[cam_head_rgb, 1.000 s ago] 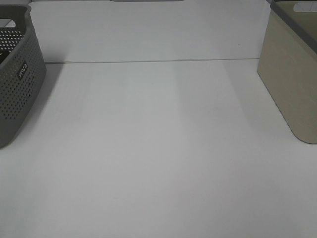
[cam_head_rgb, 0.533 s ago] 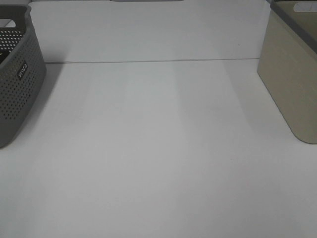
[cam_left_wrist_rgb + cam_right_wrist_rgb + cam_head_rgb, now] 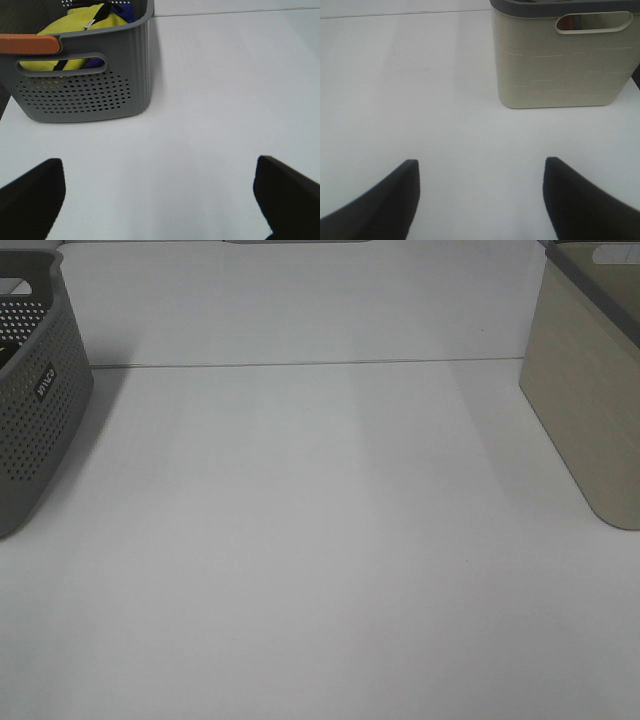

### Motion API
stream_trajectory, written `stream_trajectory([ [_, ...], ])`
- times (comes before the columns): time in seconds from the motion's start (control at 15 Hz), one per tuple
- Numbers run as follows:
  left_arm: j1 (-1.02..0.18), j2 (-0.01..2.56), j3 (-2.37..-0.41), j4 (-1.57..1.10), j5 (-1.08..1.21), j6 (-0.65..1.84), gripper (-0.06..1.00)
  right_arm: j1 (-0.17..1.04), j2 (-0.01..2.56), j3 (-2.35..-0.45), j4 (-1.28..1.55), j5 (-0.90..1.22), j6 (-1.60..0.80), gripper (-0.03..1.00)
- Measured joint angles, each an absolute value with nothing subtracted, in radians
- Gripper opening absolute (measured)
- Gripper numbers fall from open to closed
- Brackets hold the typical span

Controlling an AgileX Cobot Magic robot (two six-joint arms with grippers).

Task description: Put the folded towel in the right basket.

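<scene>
Spanning every view: one smooth white table (image 3: 320, 540). Two baskets, well apart at opposite edges: a beige solid-walled right basket (image 3: 590, 400) with a grey rim, and a grey perforated basket (image 3: 35, 400) holding yellow and purple cloth (image 3: 75, 30). Cannot tell which is the folded towel. Two grippers, left gripper (image 3: 160, 195) and right gripper (image 3: 480, 197), both spread wide, empty.

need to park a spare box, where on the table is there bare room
The white table lies bare across the whole middle, between the grey perforated basket on the left and the beige basket on the right. Only those two edges are taken; the grey basket already holds yellow cloth.
</scene>
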State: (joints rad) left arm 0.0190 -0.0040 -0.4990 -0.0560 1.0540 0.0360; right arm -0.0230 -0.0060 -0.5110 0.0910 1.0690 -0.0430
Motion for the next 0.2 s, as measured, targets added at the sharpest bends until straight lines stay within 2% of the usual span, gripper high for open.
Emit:
stream_trajectory([
  [0.2,0.019,-0.004,-0.499,-0.056,1.054,0.036,0.97,-0.023,-0.006,-0.511,0.091,1.068,-0.043,0.67],
])
